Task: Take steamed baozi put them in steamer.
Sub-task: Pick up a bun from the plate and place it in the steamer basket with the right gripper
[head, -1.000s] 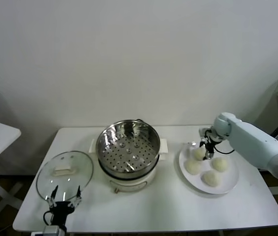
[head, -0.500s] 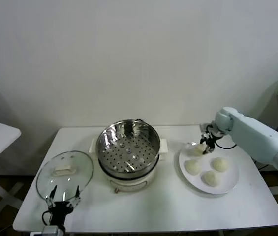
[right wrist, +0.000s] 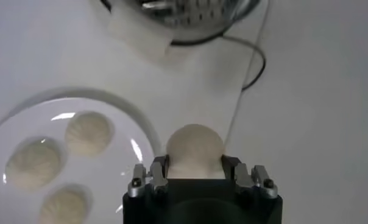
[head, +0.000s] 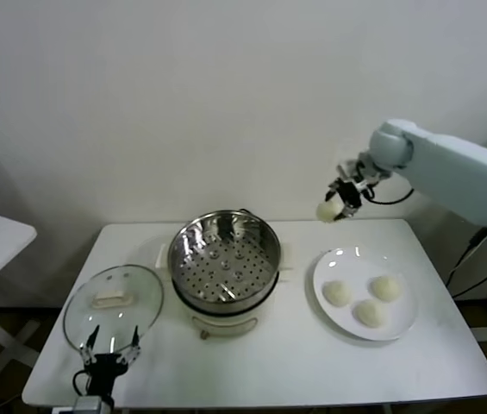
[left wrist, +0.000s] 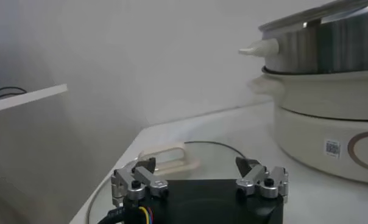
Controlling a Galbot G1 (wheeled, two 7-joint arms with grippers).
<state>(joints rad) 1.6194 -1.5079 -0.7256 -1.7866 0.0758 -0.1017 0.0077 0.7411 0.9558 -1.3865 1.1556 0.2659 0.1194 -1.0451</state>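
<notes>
Baozi (head: 327, 211) clamped in the right gripper (head: 340, 202) hangs above and to the right of the steamer (head: 224, 259), while the open, empty left gripper (head: 109, 352) idles at its near left.

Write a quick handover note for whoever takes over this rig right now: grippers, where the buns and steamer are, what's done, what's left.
Right gripper: shut on one baozi, raised in the air between plate and steamer.
Left gripper: open, parked at the near table edge by the glass lid.
Three baozi sit on the plate.
Steamer tray holds none yet.
Left: place the held bun, then move the other three.
</notes>
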